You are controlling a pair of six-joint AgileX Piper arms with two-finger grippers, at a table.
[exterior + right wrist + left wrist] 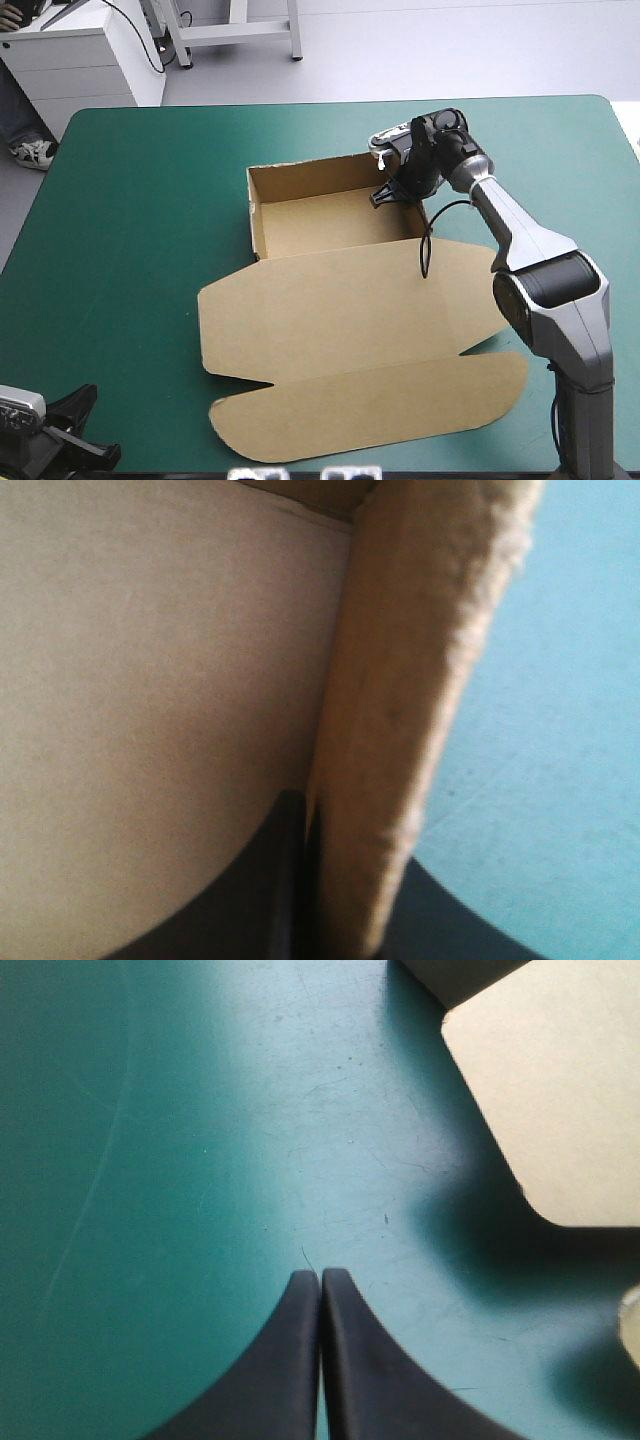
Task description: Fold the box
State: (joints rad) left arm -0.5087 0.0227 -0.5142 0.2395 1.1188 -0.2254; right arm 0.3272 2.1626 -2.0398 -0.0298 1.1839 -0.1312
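Note:
The brown box stands as an open tray mid-table, with its lid lying flat toward the near edge. My right gripper sits at the tray's right wall near the far corner. In the right wrist view that wall runs between the fingers, one finger inside over the tray floor, so the right gripper is shut on the box. My left gripper rests at the near left corner, shut and holding nothing, with a rounded lid flap ahead and to its side.
Bare teal-green cover stretches left of the box and beyond the tray toward the far edge. The lid's front flap reaches close to the table's near edge.

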